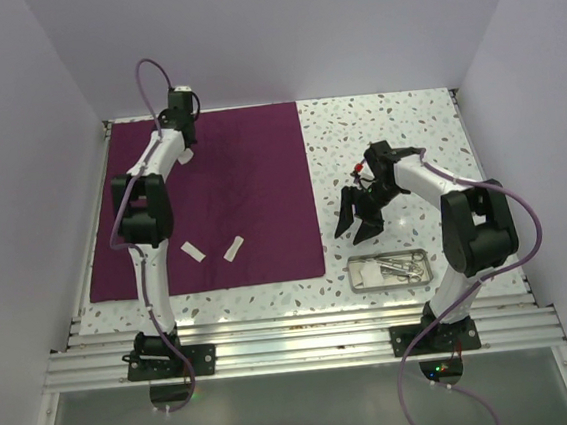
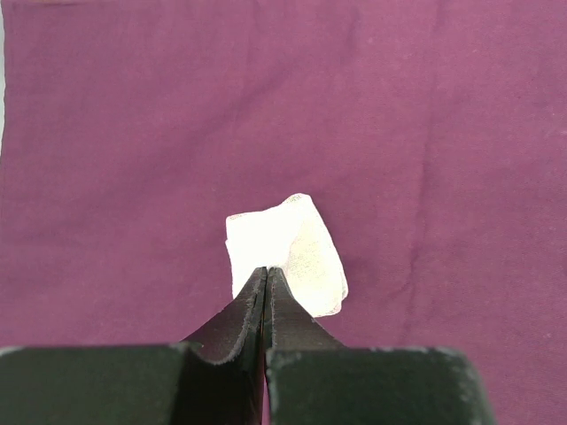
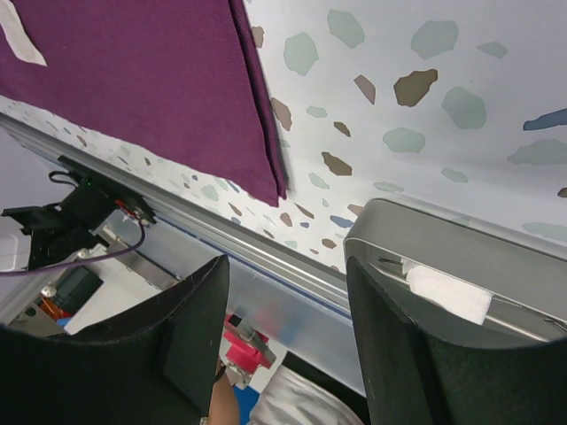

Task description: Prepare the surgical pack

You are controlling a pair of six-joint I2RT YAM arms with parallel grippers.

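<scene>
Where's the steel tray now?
Top view: the steel tray sits front right on the table, right of the purple cloth, near the right pincer.

Spreading across a speckled terrazzo tabletop (image 1: 386,132), running along a ribbed aluminium rail (image 1: 296,347) at the near edge, rising into plain white walls (image 1: 296,30) on three sides.

Bright even light, soft shadows, mostly sharp

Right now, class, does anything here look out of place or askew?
One gauze pad and a second pad lie loose on the purple cloth, tilted opposite ways, away from the steel tray. Nothing looks spilled or damaged.
</scene>
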